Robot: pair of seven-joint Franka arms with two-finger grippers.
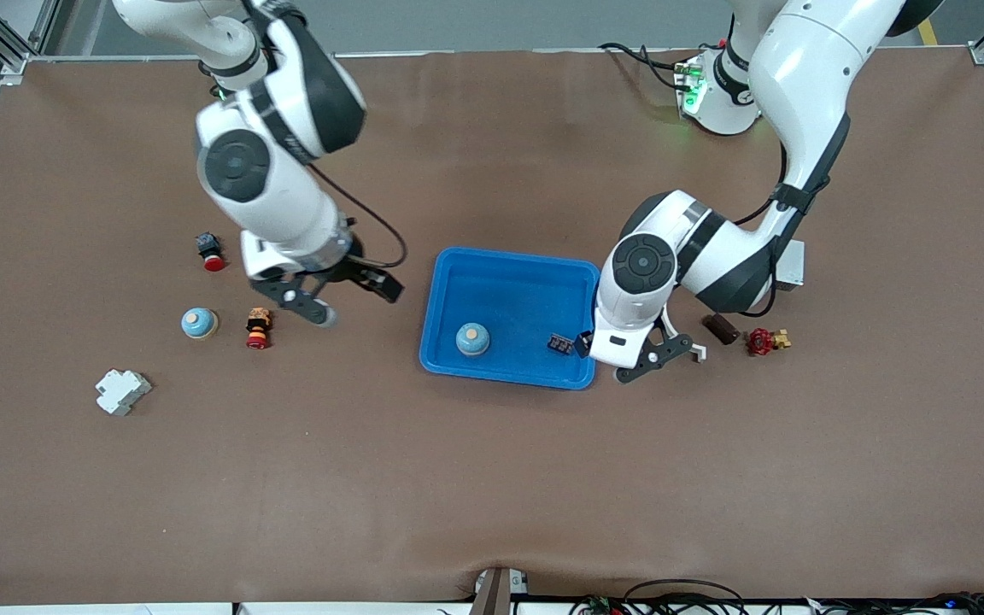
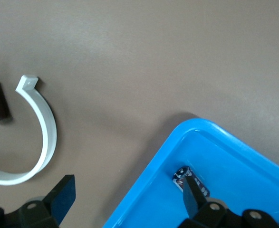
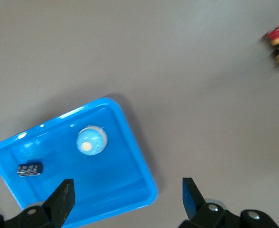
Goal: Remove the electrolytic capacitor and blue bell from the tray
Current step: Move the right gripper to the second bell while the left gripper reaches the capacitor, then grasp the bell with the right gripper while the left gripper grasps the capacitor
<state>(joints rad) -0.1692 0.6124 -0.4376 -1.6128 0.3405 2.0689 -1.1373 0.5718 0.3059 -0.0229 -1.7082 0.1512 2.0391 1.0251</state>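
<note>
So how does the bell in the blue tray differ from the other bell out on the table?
The bell in the tray sits on the blue tray, near its edge closest to the front camera; the bell on the table rests on bare brown table toward the right arm's end, beside a red-capped button. The tray one shares its tray with a small dark capacitor. Both look alike: blue domes with tan centres, upright.

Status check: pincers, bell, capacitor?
Left pincer open, empty, over the tray's edge. Right pincer open, empty, over bare table. Bell and capacitor in tray. Nothing in the way.
</note>
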